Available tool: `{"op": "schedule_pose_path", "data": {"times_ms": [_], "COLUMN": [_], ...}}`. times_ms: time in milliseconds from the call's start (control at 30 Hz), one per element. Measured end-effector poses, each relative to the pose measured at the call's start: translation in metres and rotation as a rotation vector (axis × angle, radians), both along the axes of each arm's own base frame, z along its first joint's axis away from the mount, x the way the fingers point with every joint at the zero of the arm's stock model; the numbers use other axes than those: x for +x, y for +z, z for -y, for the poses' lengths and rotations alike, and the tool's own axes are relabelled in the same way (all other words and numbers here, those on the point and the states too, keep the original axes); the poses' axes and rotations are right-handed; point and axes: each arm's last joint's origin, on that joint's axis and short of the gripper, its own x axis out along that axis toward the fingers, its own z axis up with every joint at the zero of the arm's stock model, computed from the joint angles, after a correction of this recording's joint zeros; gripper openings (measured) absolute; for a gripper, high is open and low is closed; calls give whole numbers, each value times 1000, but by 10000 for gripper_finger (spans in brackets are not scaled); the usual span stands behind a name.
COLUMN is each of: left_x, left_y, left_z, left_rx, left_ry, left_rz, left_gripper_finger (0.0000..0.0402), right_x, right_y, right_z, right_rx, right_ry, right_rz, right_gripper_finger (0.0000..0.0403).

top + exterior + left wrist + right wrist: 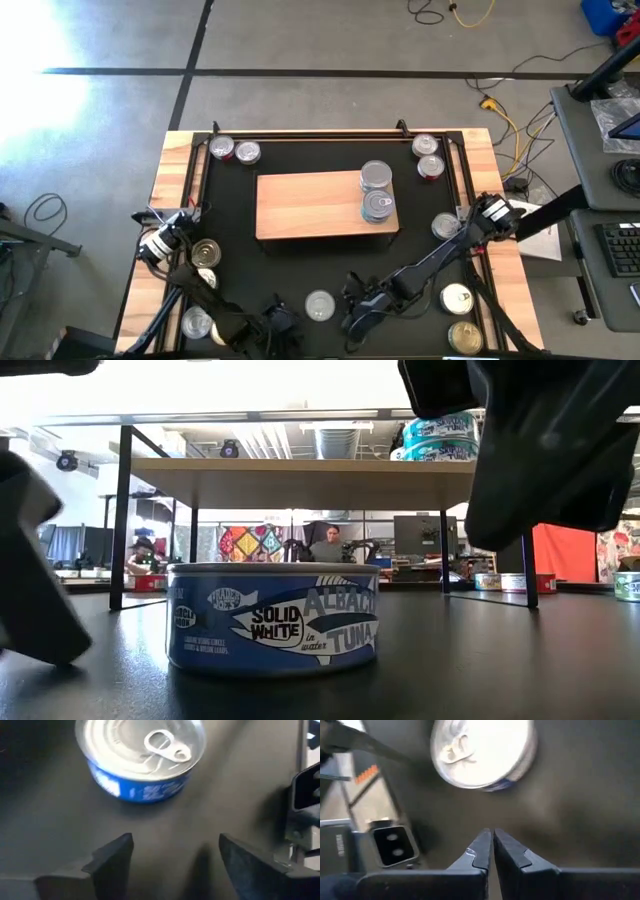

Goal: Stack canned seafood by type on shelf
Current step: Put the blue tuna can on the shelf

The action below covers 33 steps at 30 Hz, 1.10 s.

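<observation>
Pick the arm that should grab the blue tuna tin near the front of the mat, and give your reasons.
Left. The left gripper has its fingers spread, facing the blue tuna tin on the black mat. The right gripper is equally near but shut, so it would need to open first.

Front tin [272,618]: blue wall, white lettering, white fish pattern, silver lid.
Shelf [305,205]: pale tan wood grain.
Mat [330,265]: plain black.
Bench rim [173,175]: light wood.
Stacked tins on shelf [377,190]: silver lids, teal-and-white labels.
Far corner tins [428,156]: silver lids, some red labels.
Near-right tins [460,318]: gold lids.
</observation>
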Motion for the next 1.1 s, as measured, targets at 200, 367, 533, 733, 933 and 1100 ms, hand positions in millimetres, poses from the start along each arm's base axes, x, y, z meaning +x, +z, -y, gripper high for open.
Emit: {"op": "schedule_pose_path", "data": {"times_ms": [200, 367, 533, 733, 933, 1100], "left_x": [-5, 1, 3, 7, 13, 26], "left_y": [0, -6, -19, -21, -33, -43], "left_z": [-3, -16, -26, -24, -25, -14], "left_rx": [84, 186, 162, 159, 313, 316], "left_ry": [5, -11, 18, -17, -15, 6], "left_rz": [-4, -5, 71, 176, 197, 216], "left_gripper_finger": [339, 378, 397, 392, 392, 392], "right_x": [2, 4, 3, 5, 19, 36], "right_y": [-1, 0, -2, -10, -27, -38], "right_z": [3, 3, 4, 11, 26, 20], "right_rx": [5, 31, 16, -15, -104, -78], "right_ry": [-4, 27, 41, 20, -95, -116], "right_rz": [-4, 3, 0, -10, 5, 6], "right_gripper_finger": [12, 12, 12, 12, 12, 12]}}
